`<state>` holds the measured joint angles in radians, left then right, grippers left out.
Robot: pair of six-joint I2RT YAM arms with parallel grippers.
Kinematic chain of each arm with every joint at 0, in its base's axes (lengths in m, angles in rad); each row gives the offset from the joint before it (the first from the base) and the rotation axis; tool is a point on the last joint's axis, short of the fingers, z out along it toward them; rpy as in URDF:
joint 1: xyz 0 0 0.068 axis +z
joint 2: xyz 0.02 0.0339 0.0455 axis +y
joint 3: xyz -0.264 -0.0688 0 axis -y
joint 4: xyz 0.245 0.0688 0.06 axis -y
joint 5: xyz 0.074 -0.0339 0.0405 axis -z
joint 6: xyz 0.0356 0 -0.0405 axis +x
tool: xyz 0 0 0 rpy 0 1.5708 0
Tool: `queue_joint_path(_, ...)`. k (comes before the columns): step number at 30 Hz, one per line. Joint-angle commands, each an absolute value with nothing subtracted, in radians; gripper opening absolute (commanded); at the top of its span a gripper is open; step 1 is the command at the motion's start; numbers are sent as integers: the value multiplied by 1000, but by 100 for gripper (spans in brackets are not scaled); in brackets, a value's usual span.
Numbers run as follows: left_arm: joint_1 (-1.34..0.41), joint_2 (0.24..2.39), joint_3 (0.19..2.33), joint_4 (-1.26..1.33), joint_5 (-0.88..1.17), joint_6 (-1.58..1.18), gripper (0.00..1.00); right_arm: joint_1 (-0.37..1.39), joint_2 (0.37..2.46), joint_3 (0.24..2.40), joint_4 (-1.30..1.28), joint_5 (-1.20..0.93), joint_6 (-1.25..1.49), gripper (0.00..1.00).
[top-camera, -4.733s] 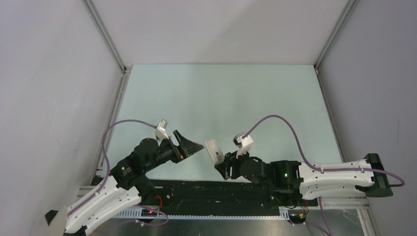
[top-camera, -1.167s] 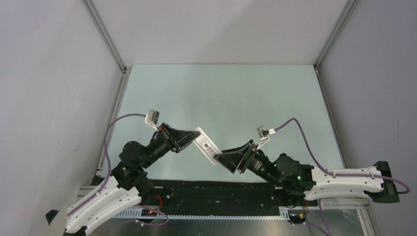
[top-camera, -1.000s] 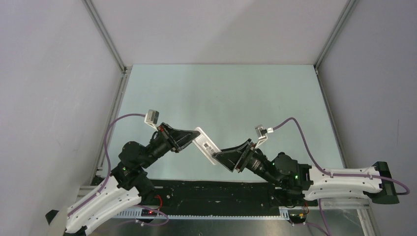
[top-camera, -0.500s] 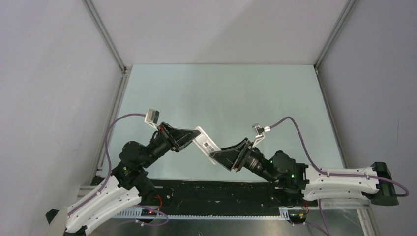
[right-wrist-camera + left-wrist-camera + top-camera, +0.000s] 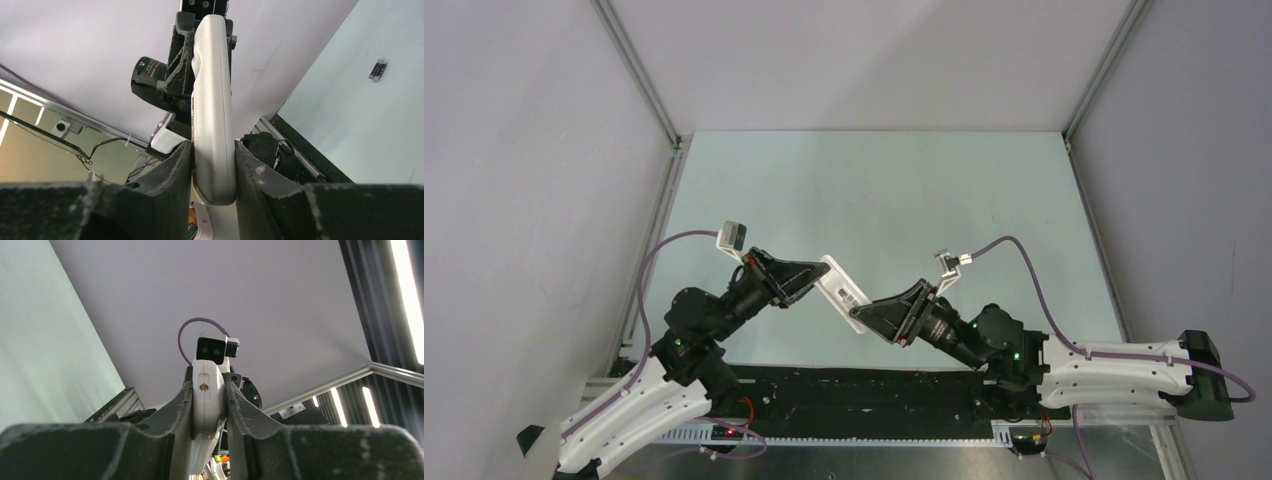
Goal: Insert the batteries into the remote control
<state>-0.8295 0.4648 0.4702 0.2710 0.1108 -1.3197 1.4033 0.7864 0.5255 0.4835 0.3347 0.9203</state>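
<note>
I am looking into a robotics lab cell, not a lived-in room. The pale green tabletop [image 5: 874, 200] is boxed in by blank grey-white panels [image 5: 524, 200] set in bare aluminium posts [image 5: 636, 75]. Two white-shelled arms [image 5: 639, 410] are bolted to a black rail [image 5: 854, 395] at the near edge, with purple cables [image 5: 1024, 262] looping to small camera modules [image 5: 732, 236]. Small green lamps [image 5: 673, 343] glow on the joints. From the left wrist I see a dark ceiling with long strip lights [image 5: 407, 290].
</note>
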Motion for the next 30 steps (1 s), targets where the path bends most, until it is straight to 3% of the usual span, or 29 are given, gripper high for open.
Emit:
queue_joint_path(1,-836,472,461,302,100,-1339,6,1401,770,528,512,328,896,19)
queue_joint_path(3,-837,475,455,301,101,-1344,18,1401,750,528,492,342,885,10)
queue_joint_path(5,-836,475,450,302,101,-1350,38,1401,728,528,473,358,875,4)
queue_joint_path(7,-835,473,444,300,97,-1354,64,1401,711,528,461,367,855,0)
queue_joint_path(10,-836,467,440,288,98,-1356,83,1402,686,541,397,394,813,0)
queue_joint_path(11,-835,467,443,271,99,-1356,93,1403,674,551,351,406,784,0)
queue_joint_path(13,-836,466,453,231,104,-1351,99,1411,660,588,253,472,727,0)
queue_joint_path(21,-835,473,600,-129,71,-1288,100,1469,725,803,-122,752,361,0)
queue_joint_path(30,-836,543,675,-230,117,-1315,100,1686,948,833,138,1061,-519,0)
